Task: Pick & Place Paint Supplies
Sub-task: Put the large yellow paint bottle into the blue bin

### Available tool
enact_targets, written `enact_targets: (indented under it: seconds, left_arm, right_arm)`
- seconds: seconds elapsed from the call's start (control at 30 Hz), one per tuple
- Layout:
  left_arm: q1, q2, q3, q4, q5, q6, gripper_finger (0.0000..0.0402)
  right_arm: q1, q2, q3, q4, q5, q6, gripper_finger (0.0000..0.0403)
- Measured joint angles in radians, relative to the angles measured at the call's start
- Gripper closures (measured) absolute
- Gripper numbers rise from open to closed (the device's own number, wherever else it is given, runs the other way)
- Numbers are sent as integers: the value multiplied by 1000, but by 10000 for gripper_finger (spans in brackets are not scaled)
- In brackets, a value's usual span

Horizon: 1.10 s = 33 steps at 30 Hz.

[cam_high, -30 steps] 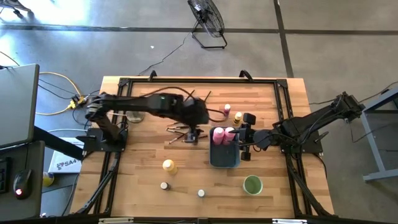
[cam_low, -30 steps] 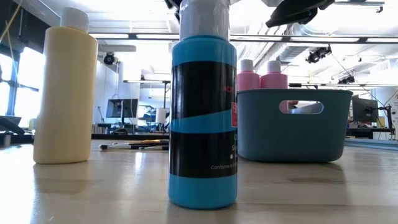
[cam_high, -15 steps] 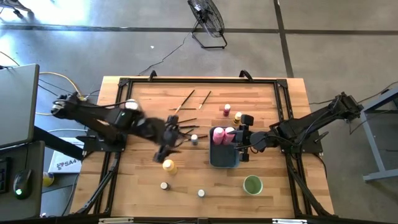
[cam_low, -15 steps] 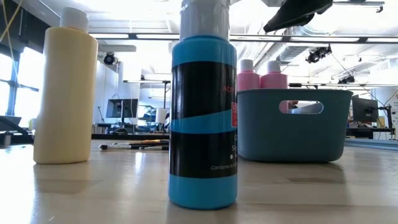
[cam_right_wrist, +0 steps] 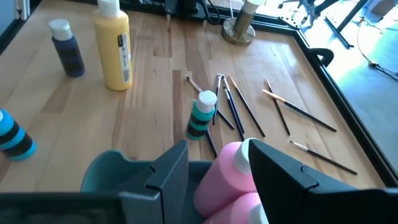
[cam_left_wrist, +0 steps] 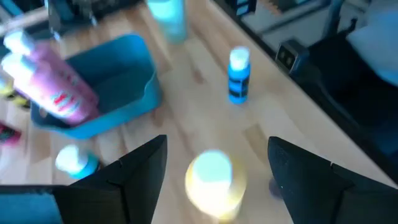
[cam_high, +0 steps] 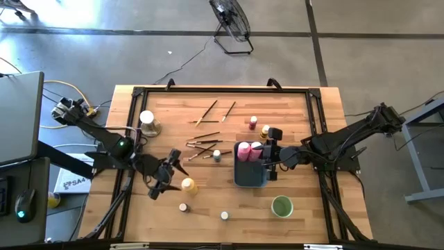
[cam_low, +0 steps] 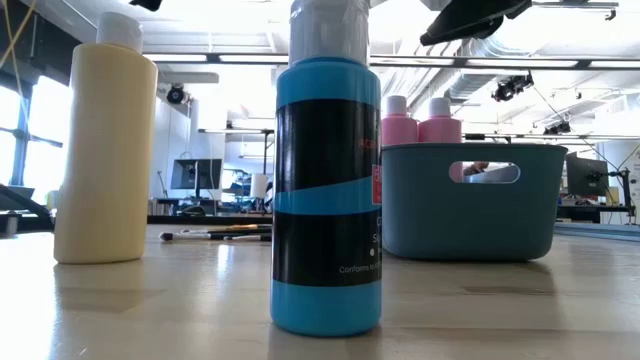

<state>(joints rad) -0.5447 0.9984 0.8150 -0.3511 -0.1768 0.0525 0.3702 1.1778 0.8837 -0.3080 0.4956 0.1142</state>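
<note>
My left gripper [cam_high: 166, 178] [cam_left_wrist: 217, 158] hovers open over the table's near-left part. The yellow squeeze bottle [cam_high: 188, 185] [cam_left_wrist: 214, 182] stands upright below, between its fingers. My right gripper [cam_high: 268, 161] [cam_right_wrist: 214, 167] is open at the blue-grey tray [cam_high: 250, 175]. Its fingers stand on either side of a pink bottle [cam_right_wrist: 231, 163]. Two pink bottles [cam_high: 248, 148] stand upright in the tray. Small capped jars [cam_high: 217, 155] [cam_high: 183, 207] [cam_high: 224, 216] stand on the wood. Brown-handled brushes [cam_high: 205, 144] lie flat at the table's middle.
The green cup [cam_high: 282, 205] stands near the tray's near-right corner. Two more small bottles [cam_high: 253, 122] [cam_high: 266, 130] and two brushes [cam_high: 208, 111] lie toward the far edge. A white-topped jar stands far left. In the low view a blue bottle [cam_low: 325, 190] stands closest.
My left gripper has swung away from the brushes at the table's middle, toward the near-left, and now hangs over the yellow bottle. The jar beside the brushes and the white-topped jar at the far left, hidden by the arm before, now show. My right gripper has kept almost still at the tray.
</note>
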Motion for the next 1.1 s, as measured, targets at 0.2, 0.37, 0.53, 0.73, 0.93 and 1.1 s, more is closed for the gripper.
enact_targets:
  seconds: [0.2, 0.37, 0.53, 0.73, 0.93, 1.1]
  left_arm:
    - [-42, -7, -79, 108, 0, 41, 130]
    - [-45, -7, -133, 180, -40, 84, 130]
    - [-45, -6, -184, 283, -76, 135, 130]
    - [-45, -6, -197, 315, -75, 109, 130]
    - [-45, -6, -197, 315, -75, 39, 130]
    - [-45, -6, -197, 316, -94, -8, 130]
  right_arm:
    - [0, 0, 0, 35, 0, -14, 241]
    - [0, 0, 0, 43, 0, -14, 241]
    - [0, 0, 0, 44, 0, -14, 241]
    - [0, 0, 0, 45, 0, -14, 241]
    - [0, 0, 0, 53, 0, -14, 241]
    - [0, 0, 0, 52, 0, -14, 241]
